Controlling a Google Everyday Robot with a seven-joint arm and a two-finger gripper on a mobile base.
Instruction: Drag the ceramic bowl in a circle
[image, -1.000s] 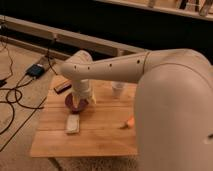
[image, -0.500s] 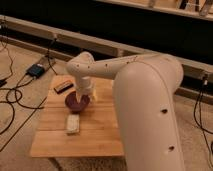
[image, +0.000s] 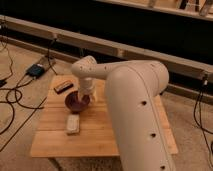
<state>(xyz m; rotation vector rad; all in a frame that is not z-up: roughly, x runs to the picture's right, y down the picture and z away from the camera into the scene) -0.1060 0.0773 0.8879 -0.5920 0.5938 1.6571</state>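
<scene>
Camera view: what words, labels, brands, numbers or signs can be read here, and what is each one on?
No text can be read in this view.
The arm: plain white, no marking legible.
The dark flat object and pale block on the table: no lettering can be made out.
The ceramic bowl: no marking visible; the end effector sits at its rim.

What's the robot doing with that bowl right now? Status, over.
Status: gripper down at rim of ceramic bowl. Bowl upright on wooden table. Pale block close in front, dark flat object behind; circle looks tight.
</scene>
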